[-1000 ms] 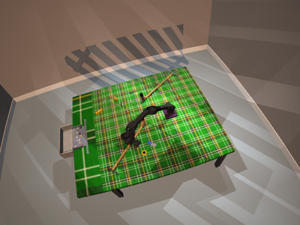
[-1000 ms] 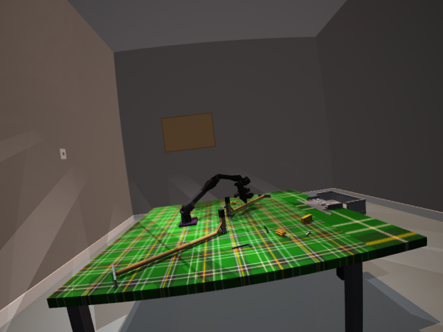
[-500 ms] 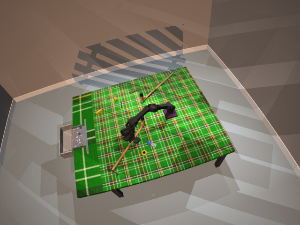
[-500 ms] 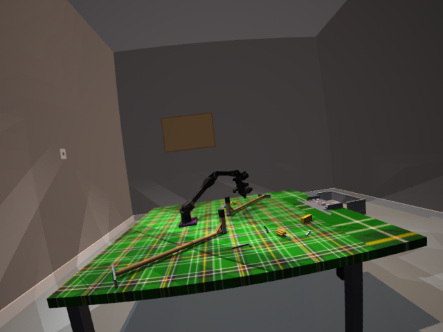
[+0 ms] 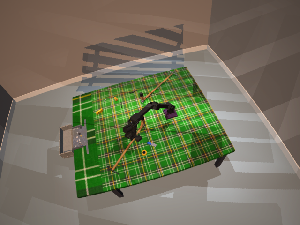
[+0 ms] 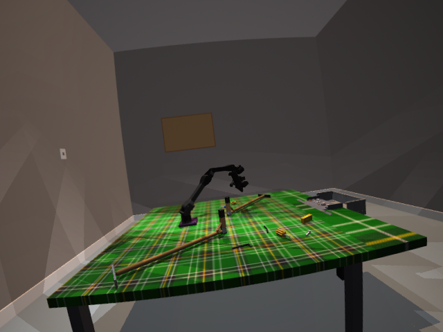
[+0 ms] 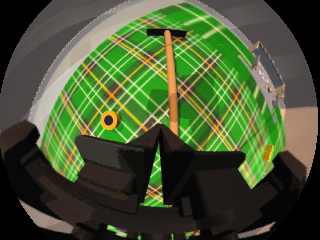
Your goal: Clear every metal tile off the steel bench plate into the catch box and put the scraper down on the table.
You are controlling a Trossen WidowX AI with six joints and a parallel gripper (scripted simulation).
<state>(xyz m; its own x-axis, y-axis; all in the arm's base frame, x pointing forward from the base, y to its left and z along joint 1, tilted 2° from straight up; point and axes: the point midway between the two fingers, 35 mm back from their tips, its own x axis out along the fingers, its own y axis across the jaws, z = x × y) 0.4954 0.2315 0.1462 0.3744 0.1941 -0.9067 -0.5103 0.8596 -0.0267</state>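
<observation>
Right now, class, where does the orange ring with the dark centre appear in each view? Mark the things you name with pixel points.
Top: on the table, below centre, the orange ring (image 5: 142,154) (image 6: 233,202) (image 7: 102,121).
Exterior: small, mid-picture, behind the scrapers' black grips.
Wrist: left of centre.
Shared landmark: green plaid tabletop (image 5: 183,145) (image 6: 200,264) (image 7: 135,75).
</observation>
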